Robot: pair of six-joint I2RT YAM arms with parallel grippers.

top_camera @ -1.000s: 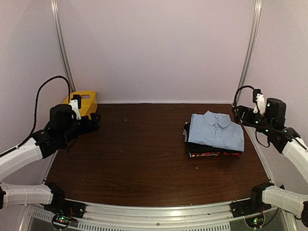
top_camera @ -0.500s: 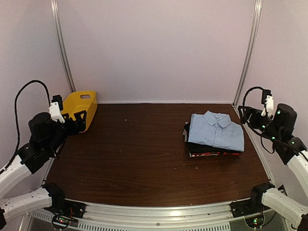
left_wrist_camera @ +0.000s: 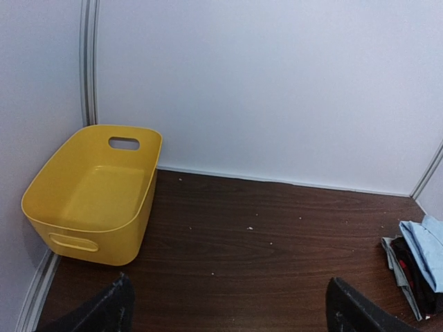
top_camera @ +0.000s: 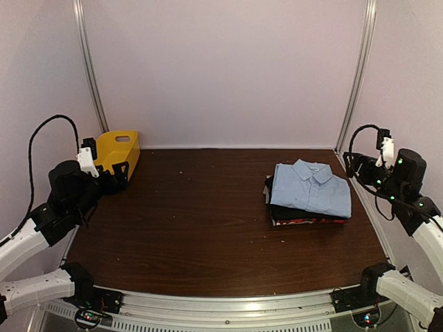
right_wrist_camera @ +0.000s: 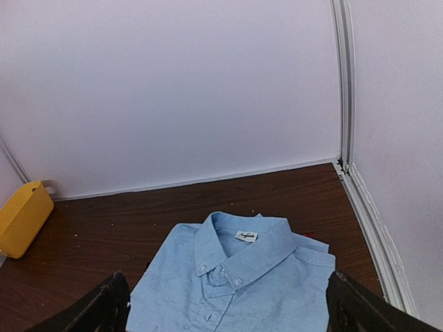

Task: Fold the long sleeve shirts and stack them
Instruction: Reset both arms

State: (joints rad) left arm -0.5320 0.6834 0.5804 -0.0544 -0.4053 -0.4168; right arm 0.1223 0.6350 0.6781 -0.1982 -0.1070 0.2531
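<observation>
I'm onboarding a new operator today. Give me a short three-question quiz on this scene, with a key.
1. True or false: the light blue shirt lies folded on top of the other shirts.
2. Which holds something? A) left claw B) right claw C) neither
3. Fill in: the yellow basket stands at the far ____ corner of the table.
Key: 1 true; 2 C; 3 left.

Top view high, wrist views low, all facing back wall, sharing shirts
</observation>
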